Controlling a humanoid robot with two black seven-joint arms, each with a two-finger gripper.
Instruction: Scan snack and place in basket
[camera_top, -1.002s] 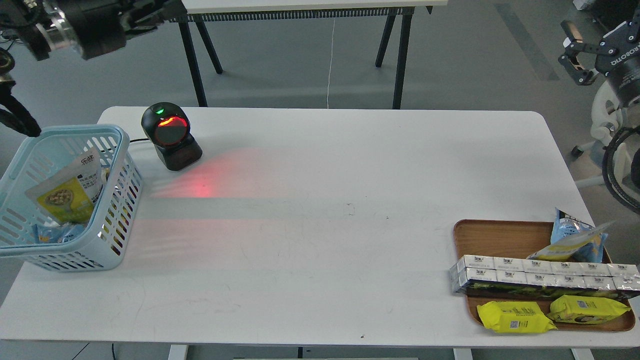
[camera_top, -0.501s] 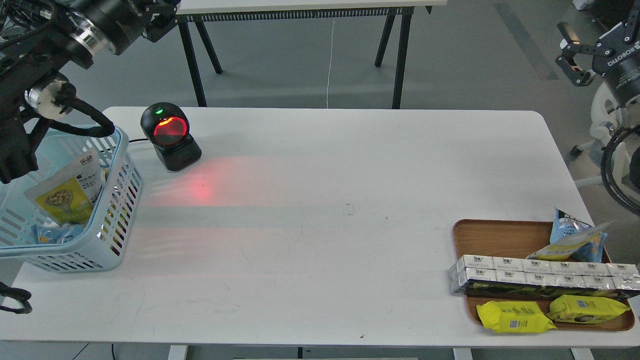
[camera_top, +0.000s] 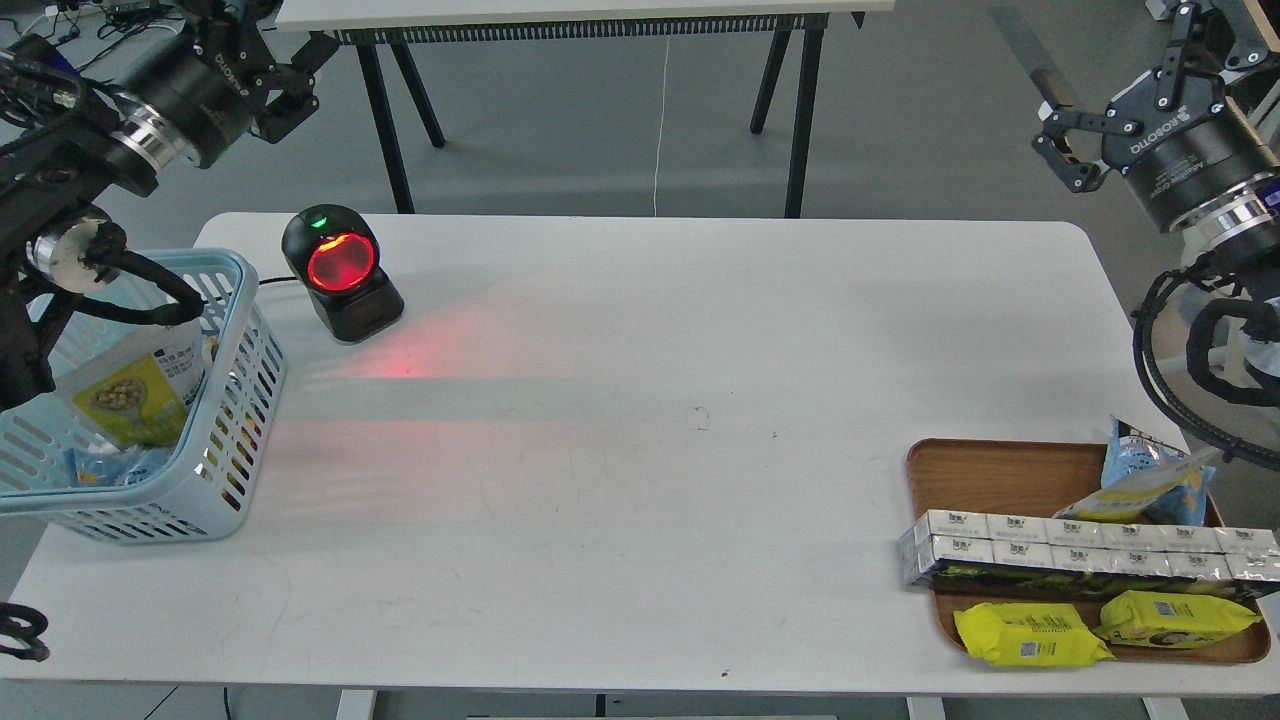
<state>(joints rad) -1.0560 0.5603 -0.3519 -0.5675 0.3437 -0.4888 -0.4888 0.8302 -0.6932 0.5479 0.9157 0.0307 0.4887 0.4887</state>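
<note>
The snack (camera_top: 135, 395), a pouch with a yellow front picturing pale beans and a white top, stands tilted inside the light blue basket (camera_top: 222, 440) at the table's left edge. My left gripper (camera_top: 282, 45) is raised above and behind the basket, past the table's far left corner. Its jaws are spread and empty. My right gripper (camera_top: 1112, 60) is high at the far right, beyond the table's far right corner, open and empty. Part of my left arm crosses in front of the basket's far rim.
A black barcode scanner (camera_top: 342, 272) with a glowing red window stands at the far left, casting red light on the white table (camera_top: 640, 470). A brown wooden tray (camera_top: 990, 470) at the front right holds a light blue and yellow pouch (camera_top: 1150, 480), silver cartons (camera_top: 1080, 550) and yellow flat packs (camera_top: 1030, 635).
My left arm has swung down, its gripper now clearly in view above the basket. My right gripper has moved left and slightly down. The snack in the basket has not moved.
</note>
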